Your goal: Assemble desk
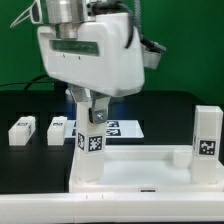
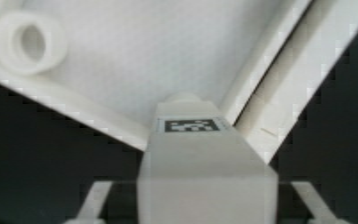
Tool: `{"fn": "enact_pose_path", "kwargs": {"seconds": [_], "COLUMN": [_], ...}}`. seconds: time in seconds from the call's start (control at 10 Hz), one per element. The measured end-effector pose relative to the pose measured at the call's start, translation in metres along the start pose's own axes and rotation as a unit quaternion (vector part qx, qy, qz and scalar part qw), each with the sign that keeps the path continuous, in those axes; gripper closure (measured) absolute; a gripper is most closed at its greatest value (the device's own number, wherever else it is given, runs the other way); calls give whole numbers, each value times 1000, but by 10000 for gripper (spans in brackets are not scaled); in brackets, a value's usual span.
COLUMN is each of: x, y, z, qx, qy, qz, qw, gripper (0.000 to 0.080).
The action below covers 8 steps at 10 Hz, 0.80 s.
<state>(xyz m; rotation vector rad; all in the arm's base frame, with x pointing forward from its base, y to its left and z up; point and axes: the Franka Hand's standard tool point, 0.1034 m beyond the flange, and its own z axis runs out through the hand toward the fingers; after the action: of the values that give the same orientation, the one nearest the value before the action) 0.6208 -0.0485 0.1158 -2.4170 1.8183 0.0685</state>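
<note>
So the robot's two-finger gripper [image 1: 90, 110] is clamped on a short square white plastic leg [image 1: 90, 148], holding it upright with the tag facing out. In the exterior view the leg's lower end meets the wide white rimmed desk top [image 1: 150, 172] at its 9 o'clock corner; can't tell if it's seated. A second upright leg [image 1: 207, 135] stands at 3 o'clock. An outer spare leg [image 1: 22, 130] and an inner spare leg [image 1: 57, 130] lie on the black table [image 1: 30, 165] further out at 9 o'clock.
</note>
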Motion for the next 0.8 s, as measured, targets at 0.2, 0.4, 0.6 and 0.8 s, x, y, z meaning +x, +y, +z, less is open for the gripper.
{"fn": "enact_pose_path", "kwargs": {"seconds": [0.2,0.4,0.6,0.8], "x": [3,2,0,-9], "y": [-1,-1,-2,-3], "z": [0,1,1,2], "qx": [18,18,16,10], "qy": [-12,-13,-11,-10], "qz": [81,85,36,-146], "qw": [996,996,999,989], "gripper": [509,347,193,159]}}
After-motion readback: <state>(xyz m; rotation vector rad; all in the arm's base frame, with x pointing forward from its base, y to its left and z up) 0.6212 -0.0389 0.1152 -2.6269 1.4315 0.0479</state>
